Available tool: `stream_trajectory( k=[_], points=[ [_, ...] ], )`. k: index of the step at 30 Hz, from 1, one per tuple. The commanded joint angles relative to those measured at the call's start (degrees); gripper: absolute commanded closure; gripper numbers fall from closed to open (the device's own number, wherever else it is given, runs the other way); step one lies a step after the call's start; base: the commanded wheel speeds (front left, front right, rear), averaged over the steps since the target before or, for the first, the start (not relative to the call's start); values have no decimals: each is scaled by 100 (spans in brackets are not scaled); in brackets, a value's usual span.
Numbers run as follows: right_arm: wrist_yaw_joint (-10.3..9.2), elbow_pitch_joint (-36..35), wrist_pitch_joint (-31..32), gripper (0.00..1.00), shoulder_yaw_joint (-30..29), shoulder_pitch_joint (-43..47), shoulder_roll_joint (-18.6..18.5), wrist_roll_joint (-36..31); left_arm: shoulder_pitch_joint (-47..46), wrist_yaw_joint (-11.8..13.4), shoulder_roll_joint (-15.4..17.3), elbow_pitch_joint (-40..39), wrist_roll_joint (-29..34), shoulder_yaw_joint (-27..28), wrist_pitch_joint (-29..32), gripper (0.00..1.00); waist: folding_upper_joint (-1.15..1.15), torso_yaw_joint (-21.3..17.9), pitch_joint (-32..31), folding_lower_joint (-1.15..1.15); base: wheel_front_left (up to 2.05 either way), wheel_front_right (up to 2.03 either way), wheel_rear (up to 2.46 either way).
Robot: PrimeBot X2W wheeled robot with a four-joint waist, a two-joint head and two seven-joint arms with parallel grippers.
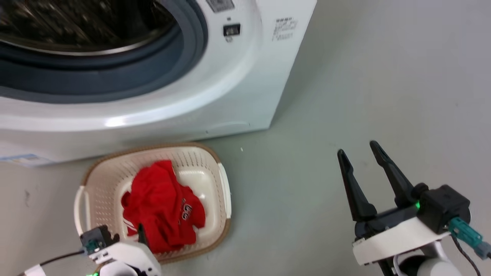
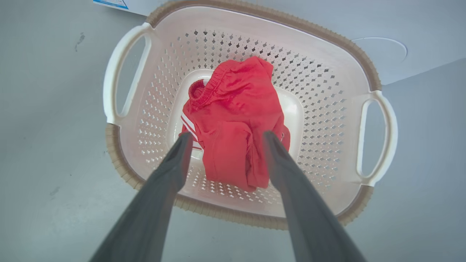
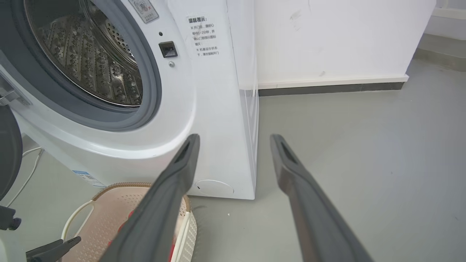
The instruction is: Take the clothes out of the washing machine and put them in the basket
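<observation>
— Where are the clothes [image 1: 161, 203]?
— They're red, bunched in one heap on the bottom of the cream laundry basket [image 1: 98, 191]. White-and-black lettering [image 1: 187, 211] shows on the robot's right side of the heap. The left wrist view adds white stripes [image 2: 189, 123] and a gathered elastic edge [image 2: 205, 89]. One garment or two: cannot tell.
— Position of the basket?
— It's on the grey floor [image 1: 345, 84], just in front of the white washing machine [image 1: 238, 96] and below its grey-rimmed porthole [image 1: 115, 82]. It stands upright, brown rim [image 1: 153, 147] uppermost, with a white handle at each short end.
— Condition of the machine?
— The porthole is open to the room, and the perforated steel drum [image 3: 91, 62] is visible through it. A printed sticker [image 3: 204, 36] and a small black latch socket [image 3: 168, 49] sit on the front panel to the porthole's right.
— State of the left gripper [image 2: 227, 135]?
— It hangs over the basket's near edge, pointing down at the heap. The fingers are apart, one to each side of the cloth as its own camera sees it, with nothing pinched. Contact with the fabric: cannot tell.
— And the right gripper [image 1: 357, 148]?
— It's well apart from the basket, over the floor to the machine's right, fingers spread and holding nothing
</observation>
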Motion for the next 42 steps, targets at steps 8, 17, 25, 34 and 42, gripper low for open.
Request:
stream_trajectory(
  k=[8,17,25,34,42],
  points=[
    [-4,22,144,0,-126,499,12,-67,764,-107,-118,-718,244,-80,-14,0,0,371,-1358,1,0,0,0],
    [-4,79,209,0,-388,788,12,-75,1277,-215,-138,-2097,371,-406,-14,0,0,627,-1955,1,0,0,0],
    [-4,116,271,0,-659,1059,13,-161,1658,-106,-137,-3559,567,-909,-14,0,0,836,-2360,1,0,0,0],
    [-4,217,303,0,-857,1284,12,-221,2105,33,-18,-4818,880,-1332,110,0,0,957,-2619,1,0,0,0],
    [-4,345,275,0,-890,1410,12,-278,2442,127,48,-5587,935,-1425,497,0,0,973,-2738,1,0,0,0]
  ],
)
